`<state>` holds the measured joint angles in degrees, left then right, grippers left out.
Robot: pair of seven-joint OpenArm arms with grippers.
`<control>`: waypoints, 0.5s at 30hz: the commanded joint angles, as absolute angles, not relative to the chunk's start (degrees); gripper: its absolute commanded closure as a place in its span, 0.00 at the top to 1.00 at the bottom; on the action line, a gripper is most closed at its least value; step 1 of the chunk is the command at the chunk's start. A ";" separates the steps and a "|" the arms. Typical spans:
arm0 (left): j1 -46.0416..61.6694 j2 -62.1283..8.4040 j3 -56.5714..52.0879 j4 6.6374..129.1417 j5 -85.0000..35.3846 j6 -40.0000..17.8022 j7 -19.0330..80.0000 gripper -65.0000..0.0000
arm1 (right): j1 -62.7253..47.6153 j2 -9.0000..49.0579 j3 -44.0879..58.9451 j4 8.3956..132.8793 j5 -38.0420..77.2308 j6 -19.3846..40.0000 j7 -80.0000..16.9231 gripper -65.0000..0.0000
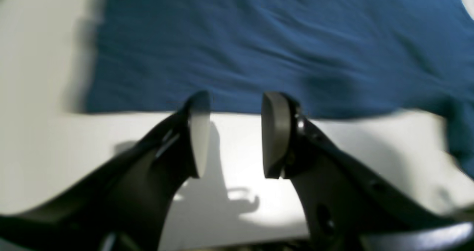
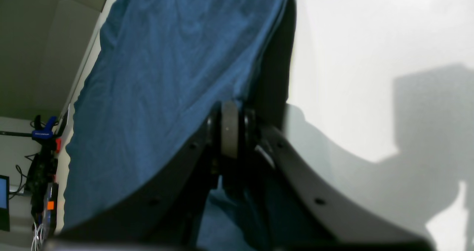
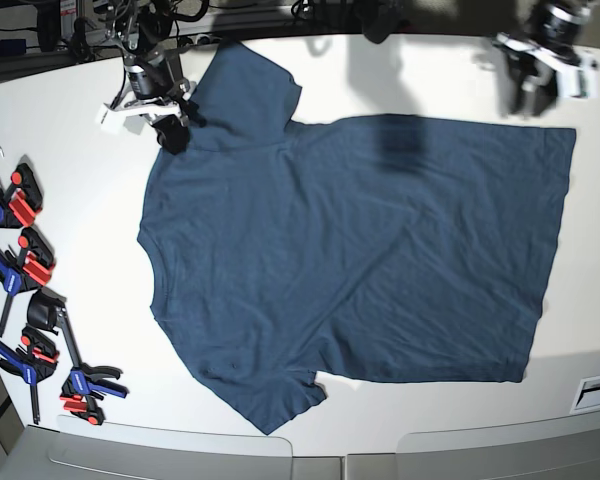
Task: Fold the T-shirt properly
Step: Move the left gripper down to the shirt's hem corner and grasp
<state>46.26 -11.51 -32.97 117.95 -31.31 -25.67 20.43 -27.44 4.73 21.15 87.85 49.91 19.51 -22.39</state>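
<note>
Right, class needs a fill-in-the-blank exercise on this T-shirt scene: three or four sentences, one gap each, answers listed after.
1. The T-shirt lies spread on a table whose colour is ____.
2. The right gripper is shut on the shirt's ____.
3. The left gripper hangs over bare table beside the shirt's edge, and its jaws are ____.
4. In the base view, the clamps lie along the table's ____ edge.

Missing words: white; sleeve; open; left

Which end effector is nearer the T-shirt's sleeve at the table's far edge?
Right. The right end effector is shut on the T-shirt at that sleeve; the left end effector hovers open off the hem corner, at the opposite end.
</note>
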 commanded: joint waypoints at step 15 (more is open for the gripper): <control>37.45 -19.46 -42.28 96.44 -36.23 -20.47 18.85 0.33 | -27.62 4.73 21.30 88.40 49.43 20.88 -22.55 0.00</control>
